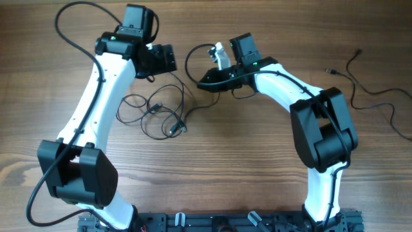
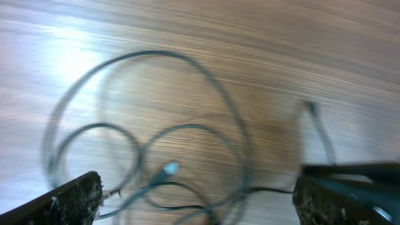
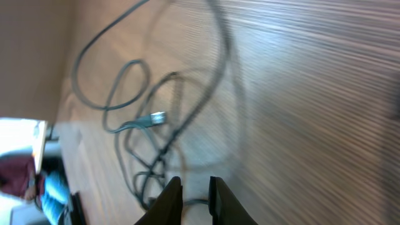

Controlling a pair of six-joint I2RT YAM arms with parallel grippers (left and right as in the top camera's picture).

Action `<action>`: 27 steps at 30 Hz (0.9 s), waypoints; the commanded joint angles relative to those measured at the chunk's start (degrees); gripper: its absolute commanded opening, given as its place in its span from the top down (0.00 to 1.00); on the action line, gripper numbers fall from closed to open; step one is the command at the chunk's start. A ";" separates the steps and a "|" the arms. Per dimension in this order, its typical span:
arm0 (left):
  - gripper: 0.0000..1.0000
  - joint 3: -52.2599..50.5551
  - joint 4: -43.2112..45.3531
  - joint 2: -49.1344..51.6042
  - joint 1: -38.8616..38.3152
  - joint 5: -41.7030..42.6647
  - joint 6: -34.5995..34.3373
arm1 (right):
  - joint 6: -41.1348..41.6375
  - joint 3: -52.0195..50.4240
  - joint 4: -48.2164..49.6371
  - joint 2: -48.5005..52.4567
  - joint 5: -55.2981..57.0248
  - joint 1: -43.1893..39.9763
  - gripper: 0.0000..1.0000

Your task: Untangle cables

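Overhead view of a wooden table with two white-and-black robot arms. Their bases sat at the near edge, and both arms reached away across the table and bent in toward the middle.

Partway across the table, between the arms, lay the cables: thin black cords bunched in several overlapping loops flat on the wood. One strand ran from the bunch up and to the right, toward the right arm's wrist.

Beyond the bunch, on the left, the left gripper hung well above the cords. Its wrist camera showed the two fingers spread wide, one at each lower corner of the picture, with nothing between them but table and cable. Blurred loops crossed one another below it, and a small silver plug lay inside them.

On the right, the right gripper had its fingers pressed almost together, leaving only a narrow slit. A thin strand seemed to enter the slit at their base, but they were not yet pinching it. A further loop curved beside it on the far side.

Farthest off, near the table's far right corner, a lone cord lay well apart from the rest.
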 commanded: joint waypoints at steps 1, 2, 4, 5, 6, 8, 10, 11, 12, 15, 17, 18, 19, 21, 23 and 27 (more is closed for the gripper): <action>0.00 0.59 -3.15 -0.20 6.01 -5.75 -4.74 | -4.35 0.00 2.69 -2.12 -6.86 3.65 0.81; 0.00 0.57 -3.63 -0.20 7.91 -5.57 -5.55 | -4.46 0.00 3.50 -2.12 -6.62 5.05 0.80; 0.00 0.57 -4.00 -0.20 12.70 -3.93 -6.01 | -5.09 0.00 4.68 -2.12 -4.94 7.61 0.79; 0.00 0.57 -4.20 -0.17 14.91 -2.40 -5.99 | -6.03 0.00 5.16 -2.12 -3.87 8.90 0.78; 0.00 0.57 -4.61 -0.17 17.38 -0.79 -6.01 | -7.02 0.00 5.75 -2.10 -1.95 10.60 0.76; 0.00 0.24 -5.05 -0.15 22.14 1.60 -6.01 | -9.38 0.00 6.58 -2.10 2.75 14.14 0.74; 0.00 -0.39 -5.20 -0.09 25.88 2.86 -6.03 | -10.21 0.00 7.19 -2.10 8.81 17.40 0.73; 0.00 -1.20 -5.20 -0.09 28.11 3.02 -6.03 | -10.25 0.00 7.72 -2.10 12.74 19.23 0.73; 0.00 -1.77 -5.18 -0.09 29.27 3.02 -6.03 | -10.25 0.00 8.24 -2.10 15.76 20.52 0.73; 0.00 -2.45 -5.16 -0.04 31.89 3.02 -6.01 | -13.84 0.00 11.34 -2.10 24.06 24.55 0.73; 0.00 -2.45 -5.18 -0.04 32.61 3.02 -5.99 | -17.27 0.00 14.43 -1.92 27.45 27.06 0.69; 0.00 -2.45 -5.18 -0.04 32.68 3.02 -5.99 | -17.97 0.00 16.31 -1.57 28.65 27.93 0.63; 0.00 -2.45 -5.18 -0.04 32.65 3.02 -5.99 | -18.10 0.00 18.43 -1.42 30.69 28.61 0.56; 0.00 -2.45 -5.18 -0.04 32.65 3.02 -5.99 | -18.10 0.00 23.43 -0.50 35.67 29.29 0.51; 0.00 -2.45 -5.18 -0.04 32.65 2.99 -5.99 | -17.46 0.00 26.36 0.35 37.22 29.24 0.47; 0.00 -2.45 -5.18 -0.04 32.65 2.99 -5.99 | -17.53 -0.04 27.98 2.43 37.40 29.27 0.44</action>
